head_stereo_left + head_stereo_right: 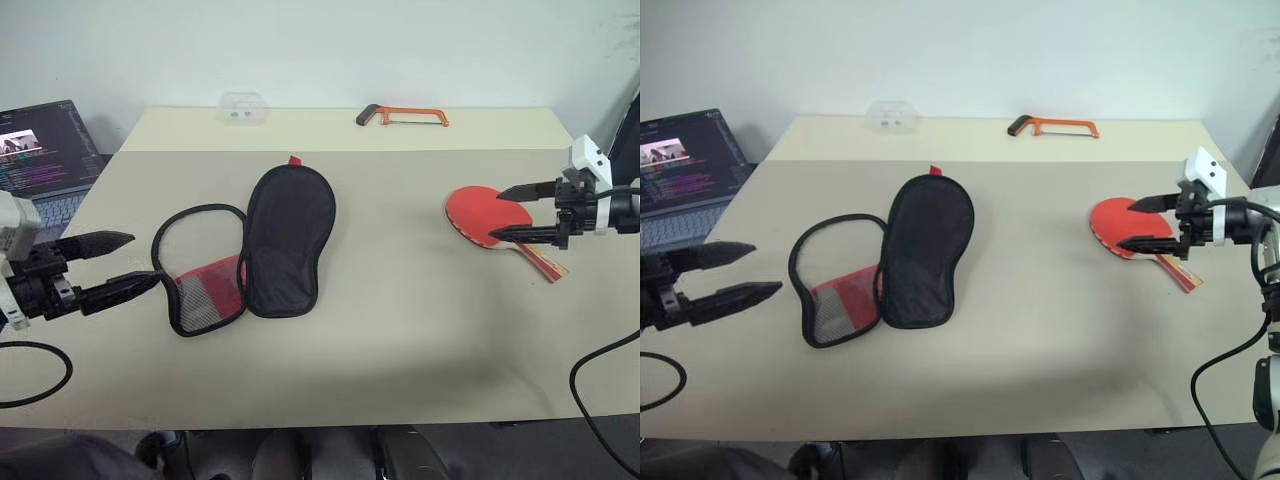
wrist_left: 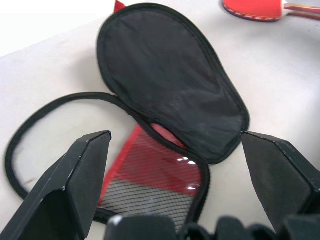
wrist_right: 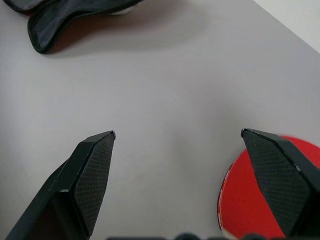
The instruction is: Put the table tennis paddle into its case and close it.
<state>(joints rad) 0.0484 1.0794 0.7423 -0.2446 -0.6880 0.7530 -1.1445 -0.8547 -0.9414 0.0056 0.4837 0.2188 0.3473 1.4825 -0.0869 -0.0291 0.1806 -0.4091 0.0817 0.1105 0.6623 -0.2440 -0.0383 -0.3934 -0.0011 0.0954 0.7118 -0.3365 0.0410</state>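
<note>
The table has a wide bare stretch along its near edge and through the middle, between the case and the paddle. At the far edge sit an orange hacksaw at upper centre and a small clear plastic box to its left. A laptop stands off the table's left edge, upper left of the frame.

The case lies unzipped and folded open left of centre, well apart from the near edge. Its black half points toward the far edge with a small red tab at its top; the other half, lower left, shows a red lining and mesh pocket inside a black zip rim. Nothing lies in it.

The paddle lies flat on the right side, red face up, its long axis slanting so the handle points to the lower right, toward the table's right edge.

The left gripper hovers at the left edge with fingers spread, holding nothing, just beside the case's rim. The right gripper hangs over the paddle, fingers spread wide, holding nothing.
</note>
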